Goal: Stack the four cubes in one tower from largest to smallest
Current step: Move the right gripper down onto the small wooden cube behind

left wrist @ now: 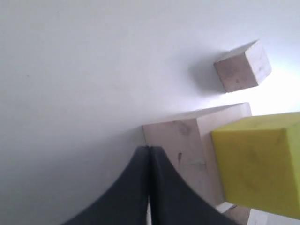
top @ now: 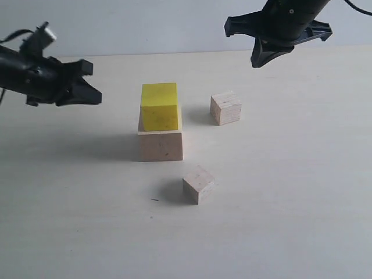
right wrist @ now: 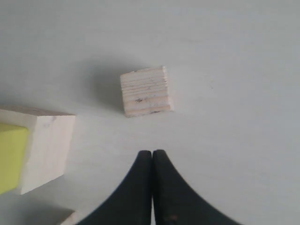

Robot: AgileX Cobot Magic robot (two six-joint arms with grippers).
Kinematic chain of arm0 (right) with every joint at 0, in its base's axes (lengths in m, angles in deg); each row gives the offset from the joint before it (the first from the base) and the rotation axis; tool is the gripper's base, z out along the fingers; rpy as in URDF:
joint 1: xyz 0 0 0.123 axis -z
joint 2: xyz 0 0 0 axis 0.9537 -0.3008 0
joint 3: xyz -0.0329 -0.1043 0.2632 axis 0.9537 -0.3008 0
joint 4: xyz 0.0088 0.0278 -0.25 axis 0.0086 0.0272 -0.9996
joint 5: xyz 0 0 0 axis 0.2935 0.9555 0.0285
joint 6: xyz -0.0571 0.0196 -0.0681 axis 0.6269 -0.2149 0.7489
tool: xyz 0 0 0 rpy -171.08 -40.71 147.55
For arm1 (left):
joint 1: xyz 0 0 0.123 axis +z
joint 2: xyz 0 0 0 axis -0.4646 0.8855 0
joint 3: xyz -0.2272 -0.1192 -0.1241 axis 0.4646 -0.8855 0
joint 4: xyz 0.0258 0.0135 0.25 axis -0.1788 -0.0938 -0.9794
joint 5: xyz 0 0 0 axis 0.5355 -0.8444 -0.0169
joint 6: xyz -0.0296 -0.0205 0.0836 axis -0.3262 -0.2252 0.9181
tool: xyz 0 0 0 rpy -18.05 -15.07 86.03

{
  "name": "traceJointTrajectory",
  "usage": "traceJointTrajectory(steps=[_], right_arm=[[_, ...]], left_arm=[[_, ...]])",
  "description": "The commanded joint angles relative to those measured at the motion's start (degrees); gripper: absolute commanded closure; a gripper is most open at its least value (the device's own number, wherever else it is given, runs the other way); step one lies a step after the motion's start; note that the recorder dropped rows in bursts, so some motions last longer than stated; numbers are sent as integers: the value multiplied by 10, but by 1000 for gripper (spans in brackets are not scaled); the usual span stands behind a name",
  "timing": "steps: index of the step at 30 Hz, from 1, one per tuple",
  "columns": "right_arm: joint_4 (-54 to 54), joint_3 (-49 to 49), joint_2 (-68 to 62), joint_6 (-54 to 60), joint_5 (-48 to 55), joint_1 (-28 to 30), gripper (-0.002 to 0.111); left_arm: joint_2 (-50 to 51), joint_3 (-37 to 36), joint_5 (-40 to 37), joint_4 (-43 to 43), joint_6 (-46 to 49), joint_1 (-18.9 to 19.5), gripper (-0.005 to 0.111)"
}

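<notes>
Yellow cube (top: pixel 158 106) sits on large cube (top: pixel 161 146); small cubes (top: pixel 225 108) (top: pixel 198 184) remain unstacked. Left tool (left wrist: pixel 149 157) and right tool (right wrist: pixel 152 159) are closed, empty.

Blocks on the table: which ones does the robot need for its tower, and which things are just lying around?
For the job:
- large pale wooden cube
- yellow cube, already sitting on the large one
- farther small wooden cube
- nearer small wooden cube

Just lying about:
- only a tiny dark speck on the table
</notes>
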Motion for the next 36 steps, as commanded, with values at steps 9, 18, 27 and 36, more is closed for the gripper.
traceJointTrajectory(steps=[9, 18, 27, 36], right_arm=[[89, 0, -56, 187, -72, 18, 106], [143, 1, -128, 262, -142, -2, 26], [46, 1, -141, 195, -224, -34, 26], [22, 1, -150, 178, -233, -34, 26]], left_arm=[[-317, -94, 31, -118, -88, 20, 107], [-452, -94, -23, -190, -170, 20, 107], [-453, -94, -42, -191, -172, 20, 107], [-453, -94, -47, -191, -172, 20, 107]])
